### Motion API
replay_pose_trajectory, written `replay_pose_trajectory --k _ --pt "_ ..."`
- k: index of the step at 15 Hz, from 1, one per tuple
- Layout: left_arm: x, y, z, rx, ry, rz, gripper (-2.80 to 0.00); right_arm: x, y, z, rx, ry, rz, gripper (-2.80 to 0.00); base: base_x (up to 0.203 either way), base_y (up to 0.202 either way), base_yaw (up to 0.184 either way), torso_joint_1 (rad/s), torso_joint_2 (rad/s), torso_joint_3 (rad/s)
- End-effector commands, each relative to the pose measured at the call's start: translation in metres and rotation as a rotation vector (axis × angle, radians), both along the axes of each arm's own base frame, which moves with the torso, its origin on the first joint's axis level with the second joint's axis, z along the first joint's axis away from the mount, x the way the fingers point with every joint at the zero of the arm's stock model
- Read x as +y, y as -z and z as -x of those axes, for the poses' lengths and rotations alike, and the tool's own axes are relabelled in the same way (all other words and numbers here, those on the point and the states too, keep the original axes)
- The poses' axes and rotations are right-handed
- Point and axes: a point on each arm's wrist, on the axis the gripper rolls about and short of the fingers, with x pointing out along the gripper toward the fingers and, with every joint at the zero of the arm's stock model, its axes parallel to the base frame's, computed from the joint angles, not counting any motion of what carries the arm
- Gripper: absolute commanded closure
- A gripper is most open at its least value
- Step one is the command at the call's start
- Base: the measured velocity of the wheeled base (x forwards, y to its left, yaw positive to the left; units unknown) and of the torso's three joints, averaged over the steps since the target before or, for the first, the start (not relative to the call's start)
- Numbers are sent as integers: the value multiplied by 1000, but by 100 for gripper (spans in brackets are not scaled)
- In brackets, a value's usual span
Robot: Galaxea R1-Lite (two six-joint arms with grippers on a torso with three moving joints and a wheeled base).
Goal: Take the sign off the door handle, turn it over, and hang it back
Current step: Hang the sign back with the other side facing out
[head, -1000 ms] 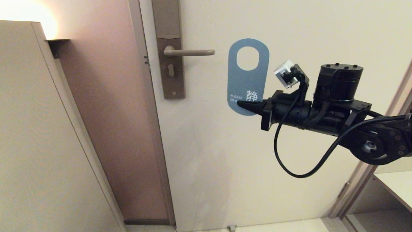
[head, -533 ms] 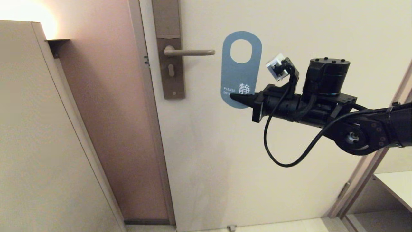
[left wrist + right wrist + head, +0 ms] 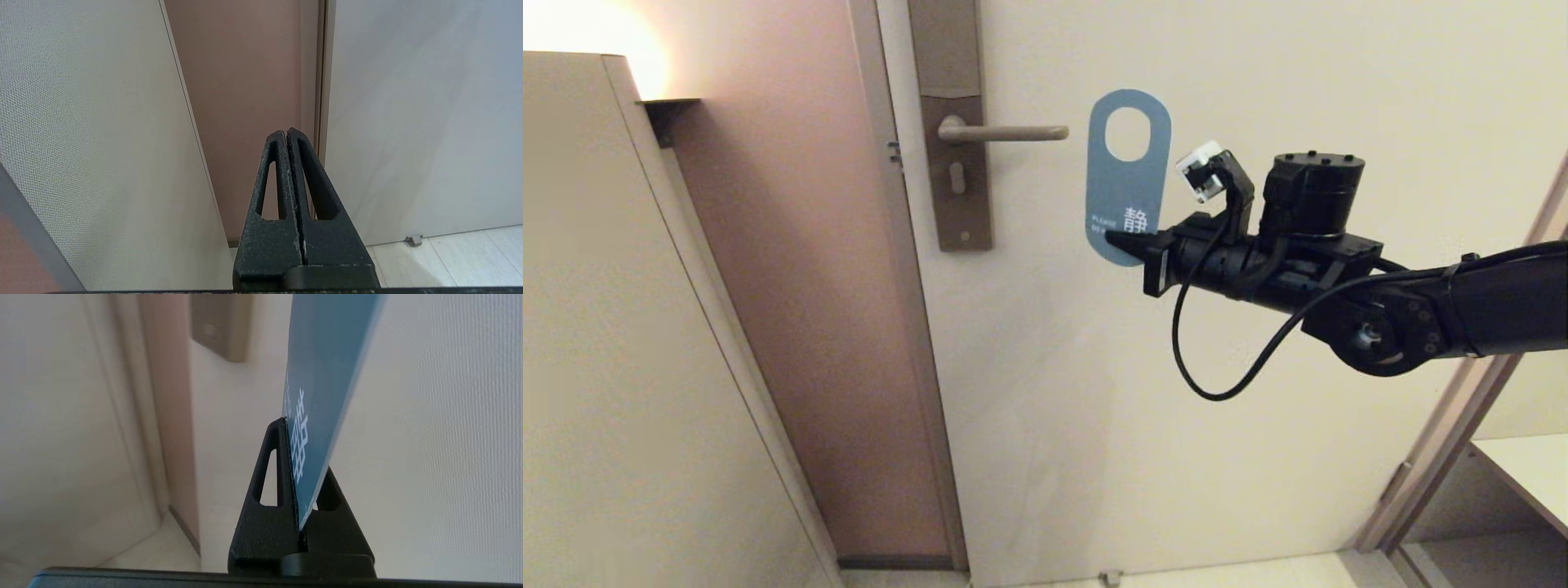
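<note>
While the right gripper [image 3: 1123, 241] pinches the sign's [image 3: 1127, 175] lower end, blue face out, it hangs mid-frame just right of the door handle's [image 3: 1005, 131] tip. Rehanging step, judged: next, thread the oval hole over the lever. Left gripper [image 3: 288, 134] closed, empty, parked low.

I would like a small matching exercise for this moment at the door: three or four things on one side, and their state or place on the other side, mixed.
Things:
1. sign
2. door handle
3. right tool
4. left tool

States:
A. bare, nothing hanging on it
B. shut on nothing, pointing level at the wall
C. blue face to the head camera, held upright beside the lever's tip
D. shut on the lower end of the card

Pairs: 1-C, 2-A, 3-D, 4-B
</note>
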Motion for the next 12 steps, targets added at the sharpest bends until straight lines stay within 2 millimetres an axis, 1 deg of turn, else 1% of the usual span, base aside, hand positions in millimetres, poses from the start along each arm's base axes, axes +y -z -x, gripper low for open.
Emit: replay_pose_trajectory --k 1,4,7,12 --pt "0 0 0 2 0 0 0 3 6 -8 17 19 11 0 0 0 0 0 0 0" --pt "0 0 0 2 0 0 0 7 7 -19 49 71 31 0 0 0 0 0 0 0" --pt "0 0 0 2 0 0 0 12 6 -29 68 76 43 0 0 0 0 0 0 0" --pt "0 0 0 2 0 0 0 15 5 -37 73 75 46 0 0 0 0 0 0 0"
